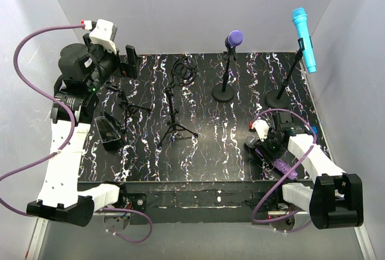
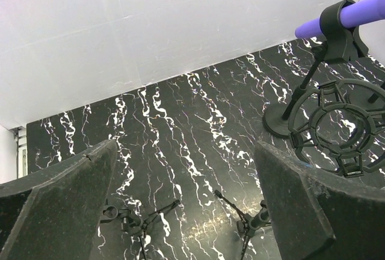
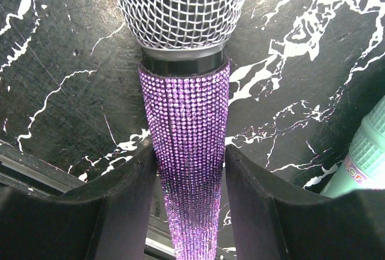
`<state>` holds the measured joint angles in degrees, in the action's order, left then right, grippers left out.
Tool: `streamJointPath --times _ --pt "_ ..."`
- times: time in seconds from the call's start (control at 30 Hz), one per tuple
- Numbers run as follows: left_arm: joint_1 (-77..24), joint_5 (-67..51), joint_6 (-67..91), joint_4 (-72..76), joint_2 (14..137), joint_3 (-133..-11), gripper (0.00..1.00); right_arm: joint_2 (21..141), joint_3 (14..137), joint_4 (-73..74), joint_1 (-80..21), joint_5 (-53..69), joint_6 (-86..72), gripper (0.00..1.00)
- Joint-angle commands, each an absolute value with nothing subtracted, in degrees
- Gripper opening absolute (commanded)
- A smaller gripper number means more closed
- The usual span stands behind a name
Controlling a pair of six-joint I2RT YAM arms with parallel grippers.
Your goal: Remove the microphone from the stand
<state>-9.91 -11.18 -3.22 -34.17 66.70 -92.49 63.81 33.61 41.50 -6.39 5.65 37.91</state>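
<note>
Two pincers differ: the right pincer (image 3: 189, 159) is clamped around the handle of the glittery purple microphone (image 3: 186, 106), which lies flat on the marbled bench (image 3: 60, 61) near its front right edge, while the left pincer (image 2: 186, 160) hangs wide apart.

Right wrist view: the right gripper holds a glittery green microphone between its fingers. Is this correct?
Not quite. The microphone held by the right gripper is purple, not green, as the right wrist view shows. It is glittery and sits between the fingers, as you say.
</note>
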Motion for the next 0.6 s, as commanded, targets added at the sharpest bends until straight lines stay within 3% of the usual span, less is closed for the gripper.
streamJointPath --times 0.0,0.2,0.57 --pt "-9.6 -12.4 -2.7 -32.3 65.7 -92.3 0.98 63.8 33.8 39.6 -6.1 5.4 38.8 0.57" --pt "-9.6 -17.7 -2.6 -32.8 65.5 -92.5 0.98 62.6 33.0 39.5 -5.9 2.5 39.4 0.54" --pt "-9.6 -22.9 -2.4 -34.3 65.3 -92.7 0.98 62.1 32.6 37.1 -3.5 0.4 38.7 0.21"
